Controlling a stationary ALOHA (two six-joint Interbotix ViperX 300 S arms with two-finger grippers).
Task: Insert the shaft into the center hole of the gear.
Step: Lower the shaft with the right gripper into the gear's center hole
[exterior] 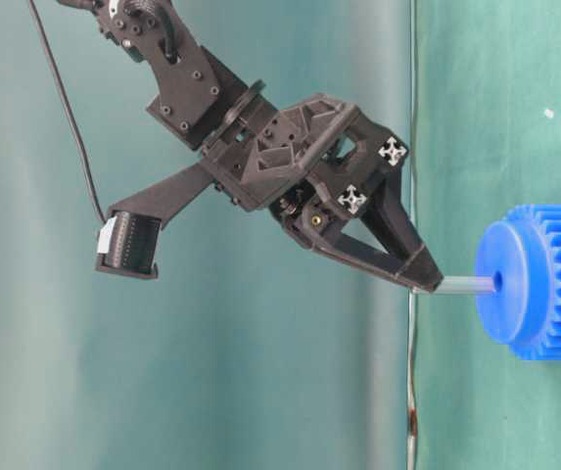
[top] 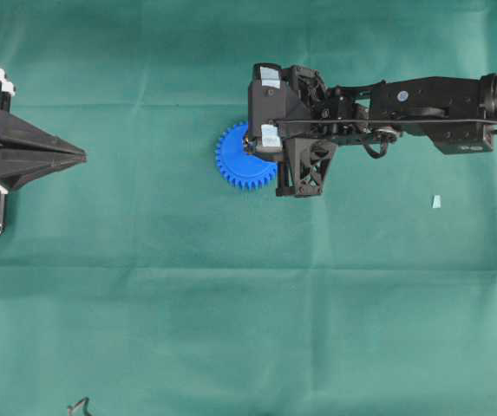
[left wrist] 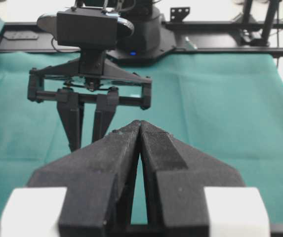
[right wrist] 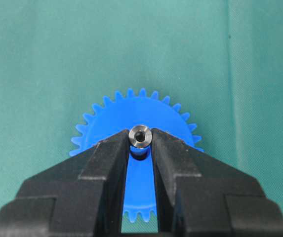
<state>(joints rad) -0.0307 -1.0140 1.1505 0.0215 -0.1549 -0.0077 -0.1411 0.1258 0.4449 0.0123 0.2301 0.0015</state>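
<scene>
The blue gear lies flat on the green cloth, also seen as the gear and the gear. My right gripper is shut on the silvery shaft, pinching its upper end between both fingertips. In the table-level view the shaft stands square to the gear's face, with its lower end in the center hole. My left gripper is shut with nothing in it, parked at the left edge as the left gripper, far from the gear.
A small pale-blue scrap lies on the cloth to the right of the gear. The right arm stretches in from the right edge. A dark cable end shows at the bottom left.
</scene>
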